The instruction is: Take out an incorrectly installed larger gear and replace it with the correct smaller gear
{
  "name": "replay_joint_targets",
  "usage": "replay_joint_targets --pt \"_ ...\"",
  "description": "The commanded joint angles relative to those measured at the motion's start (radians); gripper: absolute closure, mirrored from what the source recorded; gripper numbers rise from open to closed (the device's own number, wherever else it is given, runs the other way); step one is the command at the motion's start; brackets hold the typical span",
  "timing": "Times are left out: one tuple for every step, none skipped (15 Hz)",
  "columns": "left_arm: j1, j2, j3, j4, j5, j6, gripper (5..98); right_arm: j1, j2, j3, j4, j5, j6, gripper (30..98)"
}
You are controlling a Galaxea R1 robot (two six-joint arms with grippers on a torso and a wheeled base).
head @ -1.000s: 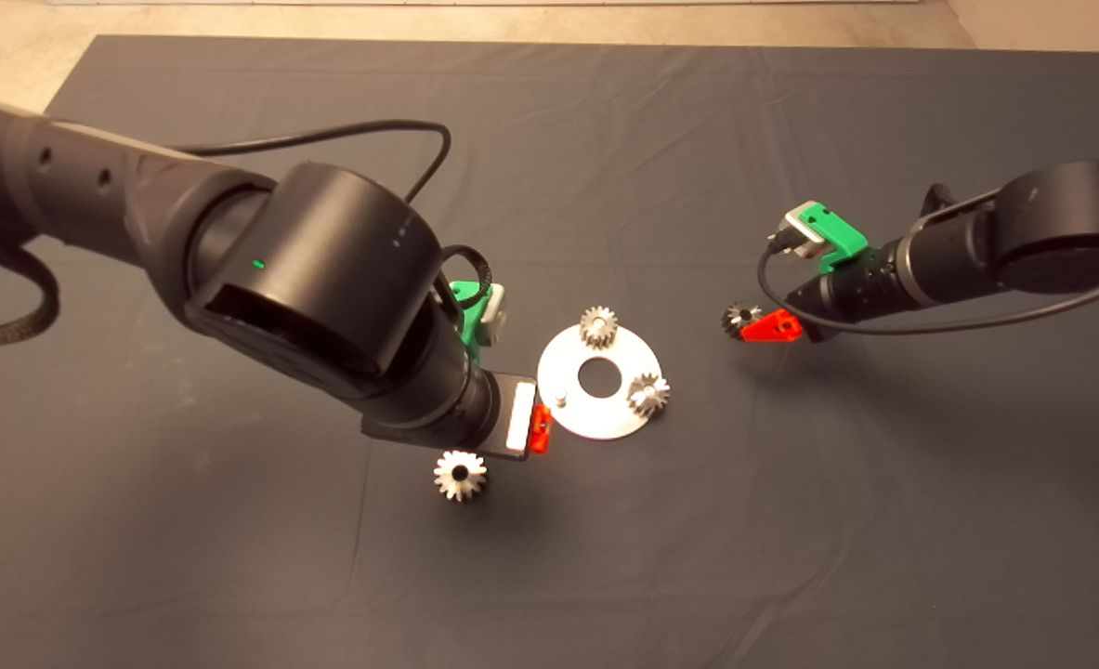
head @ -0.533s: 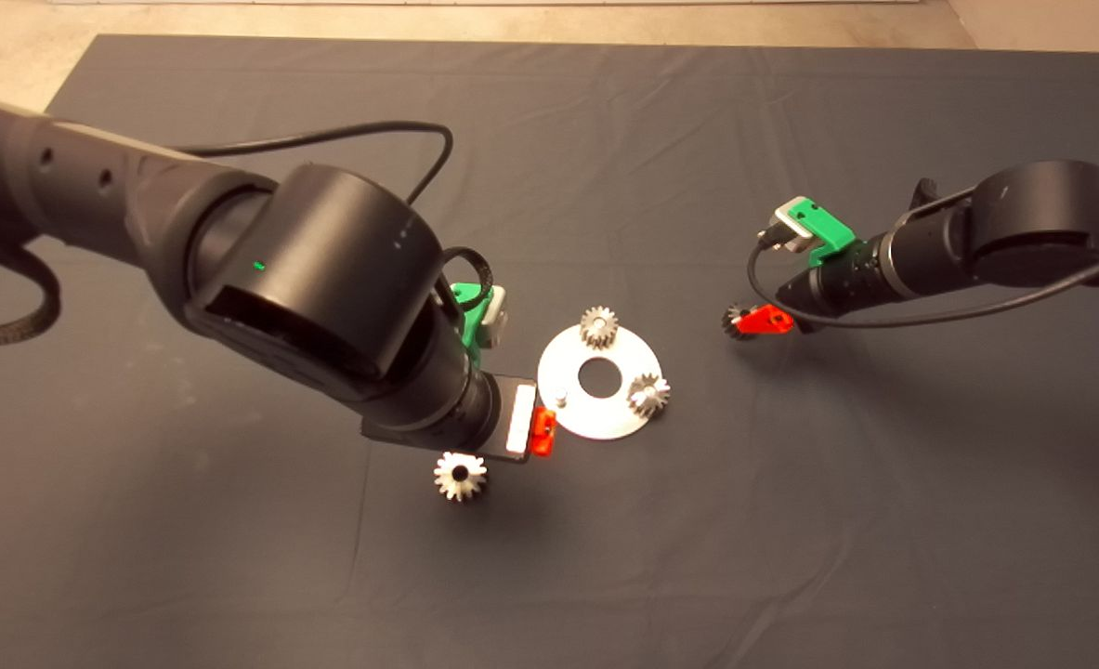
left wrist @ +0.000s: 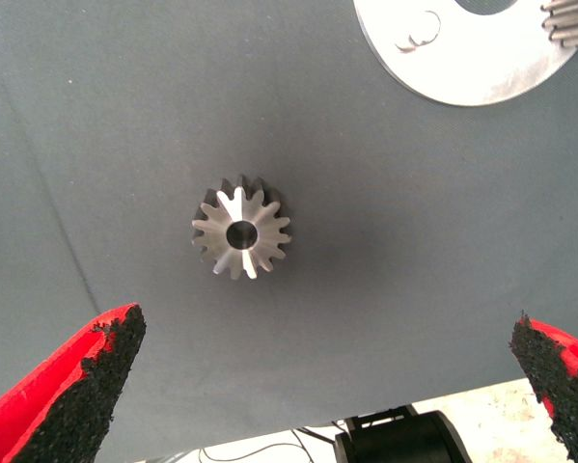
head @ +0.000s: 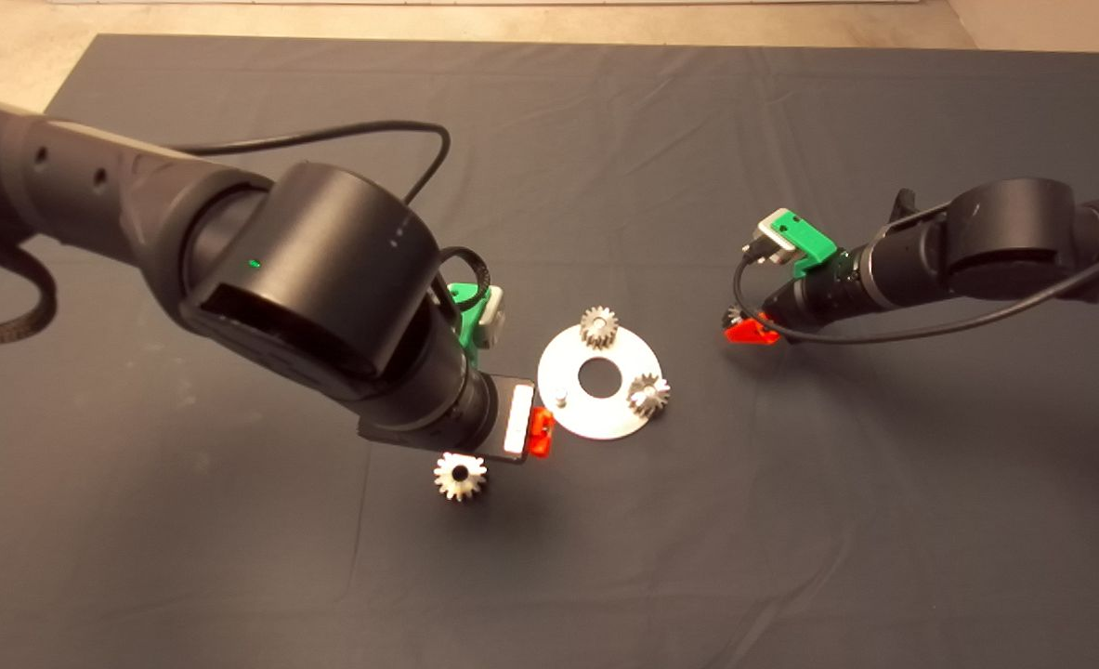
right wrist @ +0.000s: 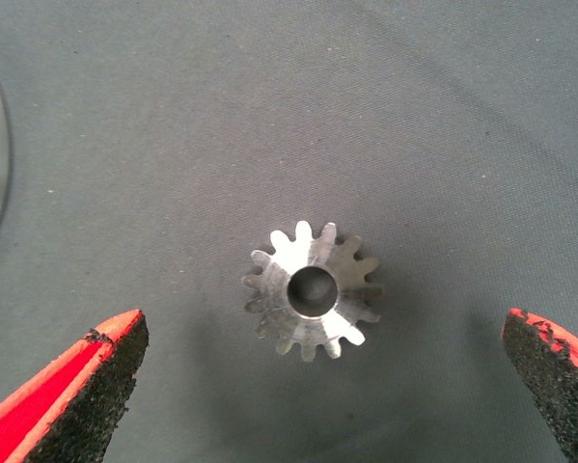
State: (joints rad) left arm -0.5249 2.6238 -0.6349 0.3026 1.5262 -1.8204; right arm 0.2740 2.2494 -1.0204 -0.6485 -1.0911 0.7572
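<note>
1. Change: my right gripper (head: 744,327) has swung lower and closer over the smaller gear (right wrist: 312,290), which now sits centred between my wide-spread pads, untouched.
2. Meaning: I judge the pick of the replacement is lined up; closing comes next.
3. My left gripper (left wrist: 313,386): holds nothing, fingers wide apart, hanging over the larger gear (head: 460,475), which lies free on the mat (head: 233,576).
4. The larger gear sits at about 7 o'clock from the silver disc (head: 605,418), just beside it, off its post (head: 559,398).
5. Disc carries two small silver gears, at 12 o'clock (head: 597,326) and 3 o'clock (head: 648,394); the post at 8 o'clock stands bare.
6. Room: open mat around the dark gear, at 3 o'clock from the disc; my left arm crowds the post side.
</note>
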Motion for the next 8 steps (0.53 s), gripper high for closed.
replay_joint_targets --pt "-0.02 0.006 0.012 -0.028 0.132 -0.007 5.8 -0.01 0.013 -0.001 -0.037 0.005 -0.024 30.8" --pt "-0.02 0.003 0.012 -0.029 0.132 -0.007 5.8 -0.014 0.013 -0.003 -0.037 0.005 -0.039 30.8" --pt "-0.018 -0.001 0.012 -0.03 0.132 -0.007 5.8 -0.016 0.013 -0.012 -0.037 0.005 -0.047 30.8" --pt "-0.018 0.0 0.011 -0.031 0.132 -0.007 5.8 -0.016 0.014 -0.021 -0.037 0.008 -0.05 30.8" --pt "-0.018 0.0 0.011 -0.031 0.132 -0.007 5.8 -0.018 0.014 -0.024 -0.037 0.023 -0.053 30.8" --pt "-0.018 0.0 0.011 -0.031 0.132 -0.007 5.8 -0.019 0.014 -0.025 -0.037 0.036 -0.055 30.8" --pt "-0.018 0.0 0.011 -0.031 0.132 -0.007 5.8 -0.027 0.013 -0.025 -0.037 0.04 -0.056 30.8" --pt "-0.018 0.0 0.011 -0.031 0.132 -0.007 5.8 -0.032 0.014 -0.027 -0.046 0.042 -0.056 30.8"
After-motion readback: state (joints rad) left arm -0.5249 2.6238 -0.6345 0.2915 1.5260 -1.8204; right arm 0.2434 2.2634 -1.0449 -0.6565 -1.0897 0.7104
